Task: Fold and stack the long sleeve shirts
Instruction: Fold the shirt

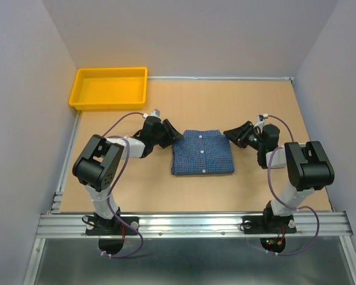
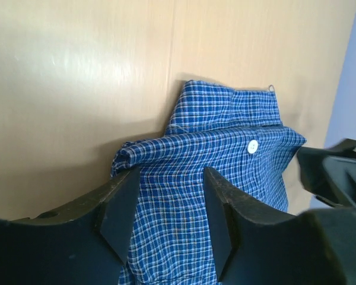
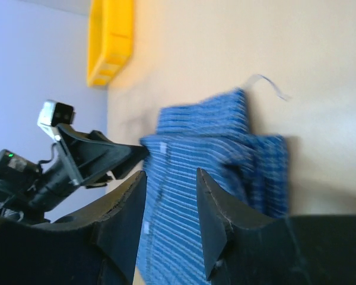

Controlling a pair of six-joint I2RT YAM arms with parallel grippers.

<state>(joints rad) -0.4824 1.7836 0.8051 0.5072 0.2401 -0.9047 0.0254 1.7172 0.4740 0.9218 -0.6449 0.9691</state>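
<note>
1. Where your left arm reaches over the tan wooden tabletop (image 1: 136,184), its black two-finger left gripper (image 1: 173,135) sits at the far-left corner of the folded blue small-check button-up shirt (image 1: 202,152).
2. Your left jaws stand parted at a middling width. In the left wrist view, checked cloth fills the gap between them, and the shirt's folded edge lies right at the fingertips (image 2: 130,178). You cannot tell from these views whether the pads touch the cloth.
3. Just ahead of the left jaws you see the shirt's collar (image 2: 225,107) pointing away, with one pale round button (image 2: 253,146) just below it.
4. Your black right gripper (image 1: 228,134) sits at the opposite far corner of the shirt and faces the left one across the collar end.
5. Your right jaws are parted too, at a similar width. The right wrist view is blurred, but blue cloth shows through the gap and beyond the tips.
6. Between the two pairs of jaws the shirt lies flat as a roughly square packet, button row facing up and running down its middle.
7. Well beyond your left jaws, a shallow yellow plastic tray (image 1: 111,70) stands at the far-left corner of the tabletop.
</note>
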